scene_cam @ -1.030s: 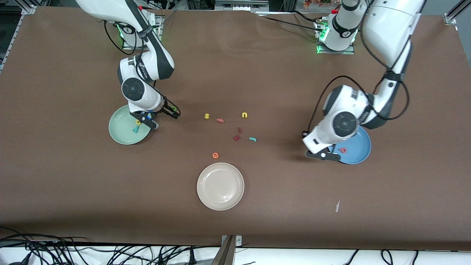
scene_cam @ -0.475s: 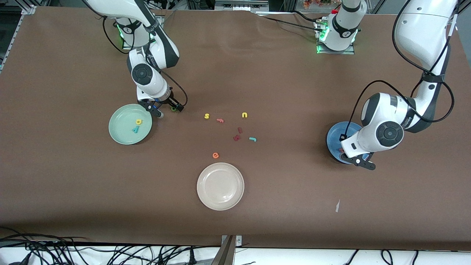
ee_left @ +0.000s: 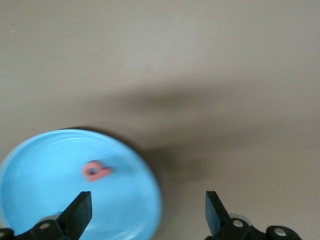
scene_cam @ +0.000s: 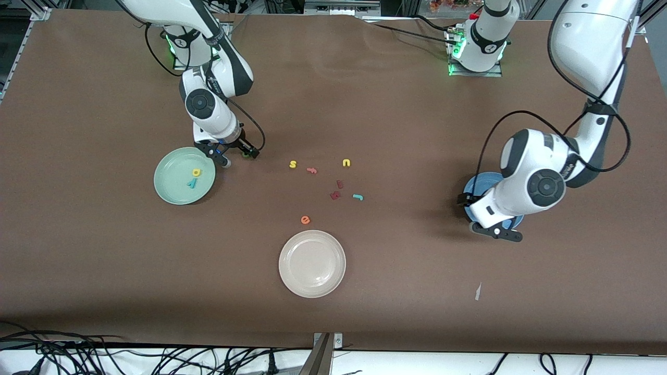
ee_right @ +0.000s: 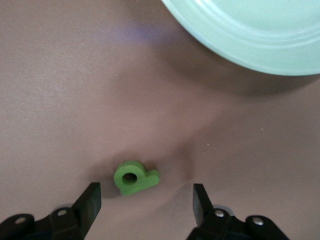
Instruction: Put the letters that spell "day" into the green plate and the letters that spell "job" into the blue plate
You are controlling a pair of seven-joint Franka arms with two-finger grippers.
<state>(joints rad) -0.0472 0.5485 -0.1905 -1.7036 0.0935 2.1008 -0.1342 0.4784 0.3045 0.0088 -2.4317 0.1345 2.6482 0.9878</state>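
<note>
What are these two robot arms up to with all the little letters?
They are sorting foam letters onto plates. The right claw hangs open over a green "d" lying on the table beside the green plate, which already holds a yellow "a" and a teal "y". The left claw is open over the edge of the blue plate, where a pink "b" lies.

A matt brown cloth-like cover (scene_cam: 396,114) lies over the desk, faintly creased. The round mid-blue plate (ee_left: 45,165) and round pale mint-green plate (ee_right: 260,35) look smooth and slightly glossy. The olive-green foam letter "d" (ee_right: 134,177) looks soft and matt.
</note>
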